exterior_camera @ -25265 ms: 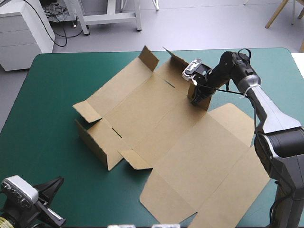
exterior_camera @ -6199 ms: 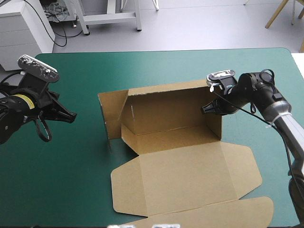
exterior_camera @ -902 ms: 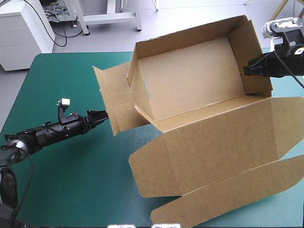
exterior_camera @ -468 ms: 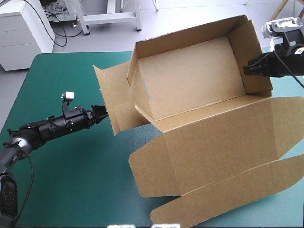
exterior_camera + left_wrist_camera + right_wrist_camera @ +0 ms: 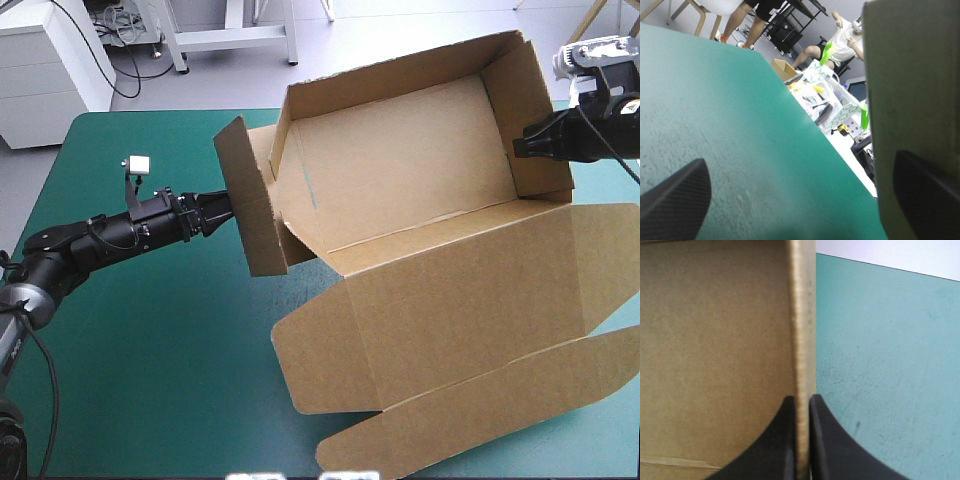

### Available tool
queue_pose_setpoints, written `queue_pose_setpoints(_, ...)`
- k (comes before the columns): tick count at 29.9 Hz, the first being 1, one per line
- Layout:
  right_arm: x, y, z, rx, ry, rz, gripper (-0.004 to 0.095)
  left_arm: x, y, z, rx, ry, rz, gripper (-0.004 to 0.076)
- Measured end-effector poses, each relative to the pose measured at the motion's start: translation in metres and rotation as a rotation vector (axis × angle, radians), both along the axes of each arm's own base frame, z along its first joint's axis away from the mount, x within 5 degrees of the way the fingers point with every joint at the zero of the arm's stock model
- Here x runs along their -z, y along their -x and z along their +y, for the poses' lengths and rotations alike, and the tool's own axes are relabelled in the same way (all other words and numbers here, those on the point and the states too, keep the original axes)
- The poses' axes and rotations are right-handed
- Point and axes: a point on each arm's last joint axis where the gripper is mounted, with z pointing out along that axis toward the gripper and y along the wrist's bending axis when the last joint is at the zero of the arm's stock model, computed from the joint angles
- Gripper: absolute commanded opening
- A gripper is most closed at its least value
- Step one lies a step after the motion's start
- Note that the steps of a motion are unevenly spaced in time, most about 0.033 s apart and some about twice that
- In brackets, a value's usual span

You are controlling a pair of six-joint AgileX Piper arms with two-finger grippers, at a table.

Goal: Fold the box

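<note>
Pincer on the right [image 5: 528, 148] nips the brown box's [image 5: 400, 170] 3 o'clock wall. The tray tilts up above the far surface [image 5: 120, 330], long axis 9 to 3, its lid spread toward 6. Left pincer [image 5: 222, 208] gapes wide at the 9 o'clock flap [image 5: 250, 200].

Box [image 5: 450, 300] brown (plain board); cover [image 5: 130, 330] teal-green.

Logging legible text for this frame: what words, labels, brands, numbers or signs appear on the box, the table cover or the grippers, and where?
No text can be read in any view.
The box: plain brown board, no print or label on any face shown.
The teal-green cover: no marks.
The left gripper and the right gripper: no lettering visible.
</note>
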Motion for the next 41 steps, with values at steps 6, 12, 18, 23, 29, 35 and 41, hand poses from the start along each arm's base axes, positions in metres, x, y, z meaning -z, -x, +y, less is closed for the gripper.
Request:
queue_pose_setpoints(6, 0.000, -0.001, 0.000, 0.010, -0.008, -0.005, -0.0019, -0.036, 0.007, -0.005, 0.016, 0.014, -0.083, 0.0727)
queue_pose_setpoints(12, 0.000, -0.001, -0.001, 0.014, -0.008, -0.009, -0.0019, -0.079, 0.016, -0.031, 0.126, 0.033, -0.194, 0.0727)
queue_pose_setpoints(18, 0.000, -0.001, -0.001, 0.015, -0.008, -0.011, -0.0019, -0.121, 0.029, -0.053, 0.225, 0.056, -0.308, 0.0727)
queue_pose_setpoints(23, 0.000, -0.001, -0.001, 0.016, -0.005, -0.011, -0.0019, -0.144, 0.041, -0.067, 0.299, 0.072, -0.365, 0.0727)
queue_pose_setpoints(29, 0.000, -0.001, -0.001, 0.016, -0.005, -0.011, -0.0019, -0.151, 0.049, -0.080, 0.339, 0.043, -0.370, 0.0727)
queue_pose_setpoints(35, 0.000, -0.001, -0.001, 0.017, -0.003, -0.010, -0.0019, -0.149, 0.052, -0.091, 0.357, 0.026, -0.367, 0.0727)
queue_pose_setpoints(41, 0.000, -0.001, -0.001, 0.017, -0.003, -0.010, -0.0019, -0.155, 0.051, -0.092, 0.327, -0.060, -0.400, 0.0684)
